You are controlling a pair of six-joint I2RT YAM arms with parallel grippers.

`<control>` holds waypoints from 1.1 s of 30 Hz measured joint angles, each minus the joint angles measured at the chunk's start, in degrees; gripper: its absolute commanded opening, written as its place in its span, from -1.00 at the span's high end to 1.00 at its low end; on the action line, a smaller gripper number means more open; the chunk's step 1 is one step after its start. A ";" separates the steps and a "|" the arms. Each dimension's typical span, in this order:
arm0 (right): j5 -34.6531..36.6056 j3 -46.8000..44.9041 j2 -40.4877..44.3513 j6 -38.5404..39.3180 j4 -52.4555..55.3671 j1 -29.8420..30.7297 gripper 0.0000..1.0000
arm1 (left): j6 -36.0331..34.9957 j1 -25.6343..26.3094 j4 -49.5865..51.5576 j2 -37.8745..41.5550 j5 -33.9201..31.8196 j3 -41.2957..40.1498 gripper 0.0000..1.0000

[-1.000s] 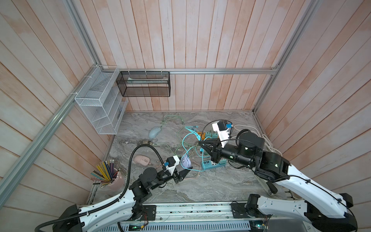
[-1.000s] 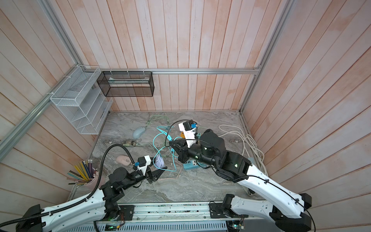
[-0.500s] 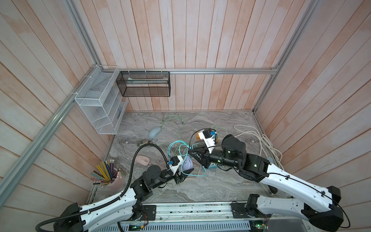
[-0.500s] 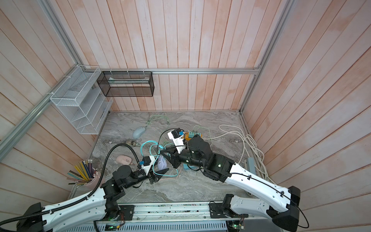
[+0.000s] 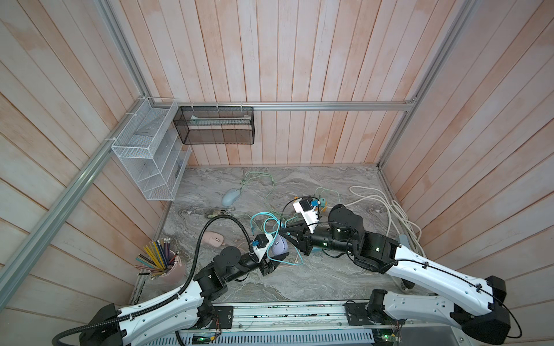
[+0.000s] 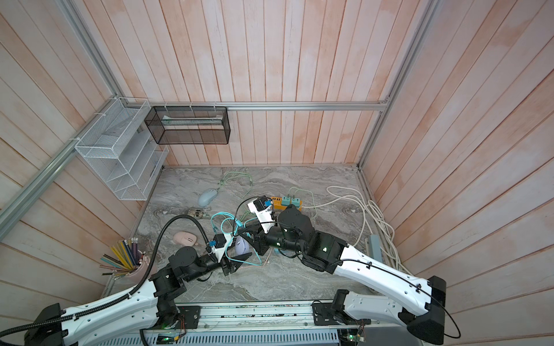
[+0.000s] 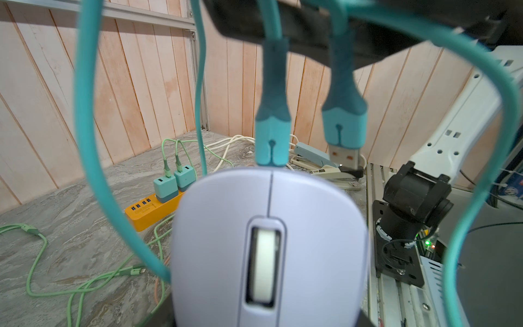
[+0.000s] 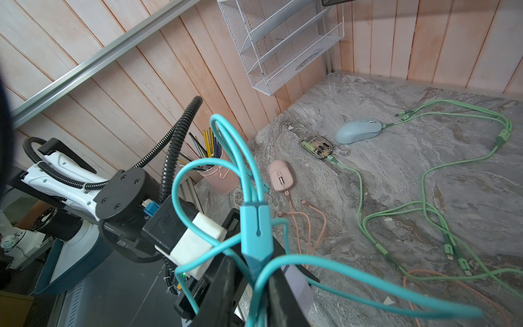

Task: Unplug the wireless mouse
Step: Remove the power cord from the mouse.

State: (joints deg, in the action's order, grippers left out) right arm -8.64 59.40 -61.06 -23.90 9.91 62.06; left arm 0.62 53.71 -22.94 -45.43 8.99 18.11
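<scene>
Reaching in from the near edge of the desk (image 5: 314,278), my left arm (image 5: 168,305) stretches forward and inward. My right arm (image 5: 419,269) bends at the elbow and turns its wrist across toward the left one, so the two meet above the desk's middle. My left pincer (image 5: 278,253) is clasped on the lilac wireless mouse (image 7: 268,240), holding it up off the desk with the scroll wheel facing the left wrist camera. My right pincer (image 5: 286,234) is pinched on the teal cable (image 8: 215,170) just behind its plug (image 7: 271,141), which sits in the mouse's front edge. A second plug (image 7: 343,136) hangs free just beside it.
</scene>
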 measured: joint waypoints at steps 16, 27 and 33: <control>12.04 0.96 -0.94 1.20 3.30 2.86 1.00 | 0.90 -0.02 1.70 -0.04 -0.24 0.00 0.16; 14.01 0.98 6.56 0.31 5.07 2.45 1.00 | 1.53 0.00 1.53 -0.11 -0.98 0.00 0.16; 11.39 0.52 7.23 -1.01 4.46 1.03 1.00 | 1.97 0.00 1.64 0.04 -1.84 0.00 0.16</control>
State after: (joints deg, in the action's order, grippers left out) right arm 2.74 59.92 -53.82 -24.91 14.37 63.09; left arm 2.59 53.71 -21.30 -45.39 7.16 18.11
